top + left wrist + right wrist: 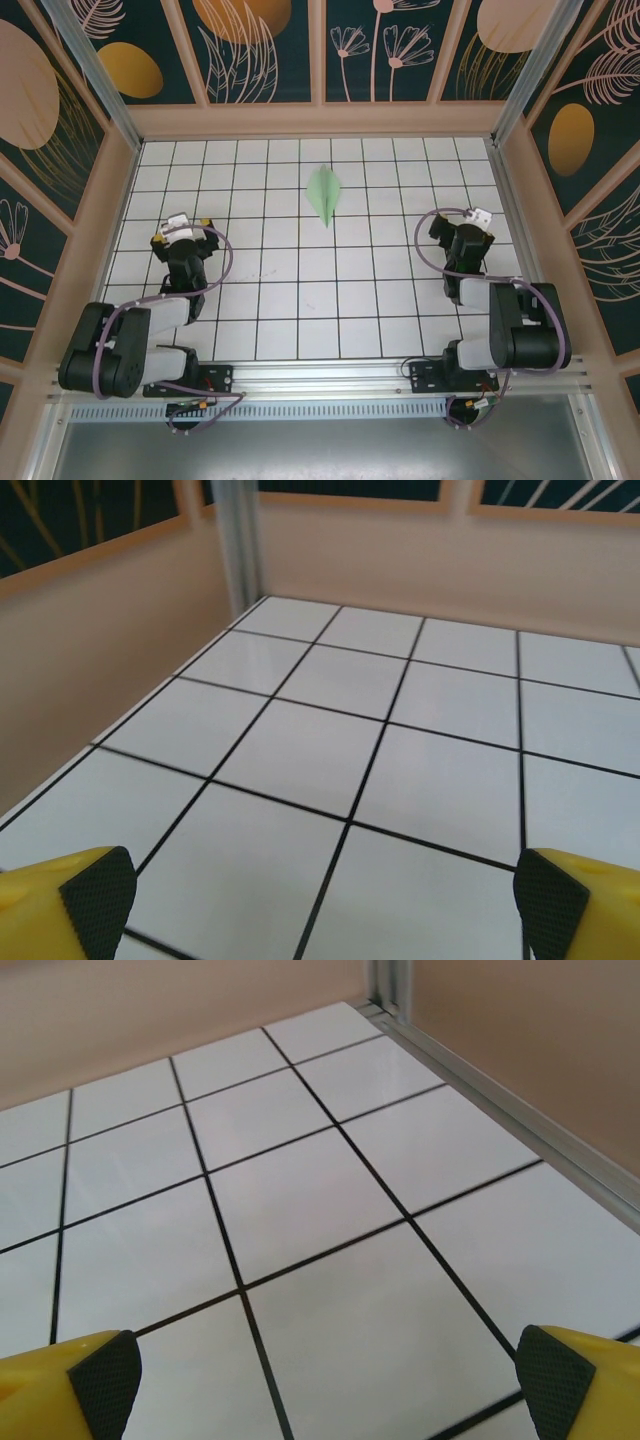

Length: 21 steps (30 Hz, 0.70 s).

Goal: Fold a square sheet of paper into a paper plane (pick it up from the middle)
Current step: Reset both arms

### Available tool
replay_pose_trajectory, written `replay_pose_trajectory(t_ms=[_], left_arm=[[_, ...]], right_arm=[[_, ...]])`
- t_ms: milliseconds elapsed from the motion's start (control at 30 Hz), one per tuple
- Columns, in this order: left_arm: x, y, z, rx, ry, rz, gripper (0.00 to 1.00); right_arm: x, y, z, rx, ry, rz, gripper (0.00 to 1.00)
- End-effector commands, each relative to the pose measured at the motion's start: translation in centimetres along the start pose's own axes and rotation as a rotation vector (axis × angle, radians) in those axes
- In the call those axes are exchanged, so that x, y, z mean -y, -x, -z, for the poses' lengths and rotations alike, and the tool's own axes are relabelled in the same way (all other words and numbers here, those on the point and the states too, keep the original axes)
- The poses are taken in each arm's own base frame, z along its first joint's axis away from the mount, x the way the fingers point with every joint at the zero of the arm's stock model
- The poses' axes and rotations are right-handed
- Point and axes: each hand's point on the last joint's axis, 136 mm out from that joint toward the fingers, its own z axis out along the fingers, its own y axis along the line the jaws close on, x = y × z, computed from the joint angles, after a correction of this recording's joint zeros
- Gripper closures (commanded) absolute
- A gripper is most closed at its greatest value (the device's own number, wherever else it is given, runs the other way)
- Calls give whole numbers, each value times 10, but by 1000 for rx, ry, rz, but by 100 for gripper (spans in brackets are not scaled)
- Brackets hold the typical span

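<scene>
Pale green folded paper plane [324, 195] lies on the white surface with the black grid lines [300, 300]. It sits in the far half, roughly on the centre line between the two arms. Long axis runs roughly far-to-near, centre crease visible, narrower tip toward the near side.

Left gripper [180, 228] is over the left part of the surface, jaws spread wide, nothing between them. In the left wrist view the two yellow fingers with black textured pads [95, 900] sit at the bottom corners, bare tiles in the gap. The beige side wall [90, 650] and an aluminium corner post [238, 540] are ahead.

Right gripper [470, 222] is over the right part, jaws also spread wide and holding nothing. In the right wrist view its black pads [550, 1385] are at the bottom corners, with bare tiles between them. An aluminium rail [520, 1125] runs along the foot of the right wall.

Plane is well apart from both grippers and touches neither. Both arms reach forward from their bases at the near edge.
</scene>
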Motion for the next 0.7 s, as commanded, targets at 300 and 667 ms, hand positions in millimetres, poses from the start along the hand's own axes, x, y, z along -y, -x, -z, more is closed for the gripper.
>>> replay_pose_trajectory(t_ms=[300, 667], left_arm=[[7, 22, -12, 152, -98, 15, 2], [3, 16, -19, 130, -100, 34, 1]], right_arm=[[-24, 18, 3, 162, 167, 52, 1], [-20, 15, 7, 185, 157, 43, 1]])
